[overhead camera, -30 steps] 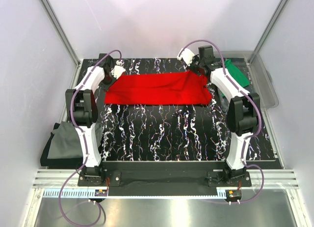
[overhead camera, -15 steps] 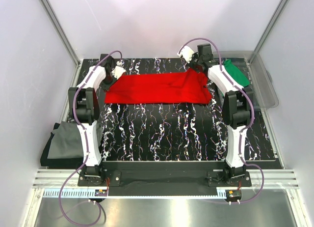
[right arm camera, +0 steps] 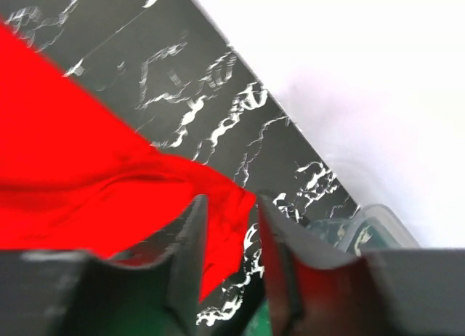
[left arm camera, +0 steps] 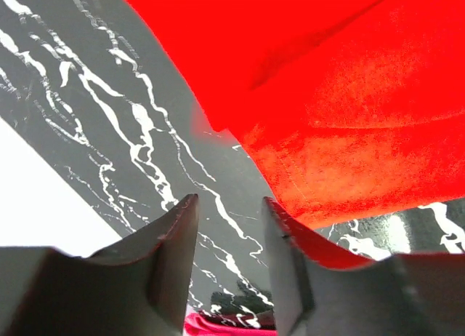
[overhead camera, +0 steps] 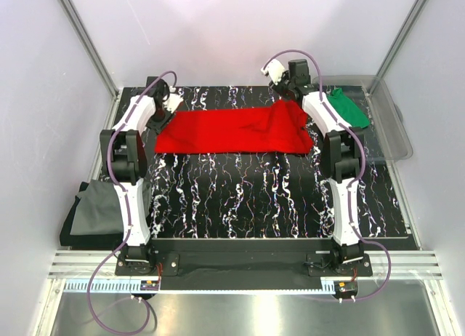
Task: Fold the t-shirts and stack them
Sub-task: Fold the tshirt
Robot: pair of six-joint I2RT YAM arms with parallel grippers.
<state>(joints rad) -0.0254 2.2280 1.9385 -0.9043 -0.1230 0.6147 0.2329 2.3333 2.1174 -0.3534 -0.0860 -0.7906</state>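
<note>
The red t-shirt [overhead camera: 232,131] lies folded into a long flat band across the far half of the table [overhead camera: 247,198], its long side running left to right, with its right end bunched a little higher than the rest. The left gripper [left arm camera: 229,201] hangs at the shirt's left end with its fingers [left arm camera: 171,263] spread and nothing between them; only the table's dark, white-veined top shows in the gap, and the red cloth lies just to the right. The right gripper [right arm camera: 229,199] is up over the far right corner of the shirt, its fingers [right arm camera: 283,270] also apart, and a red corner shows through the gap below them without being pinched. A green t-shirt [overhead camera: 349,112] sits in a clear bin [overhead camera: 392,132] on the table's far right corner, partly over the right edge. A dark grey t-shirt [overhead camera: 91,212] lies beside the table's left edge, near the base of the left arm.
</note>
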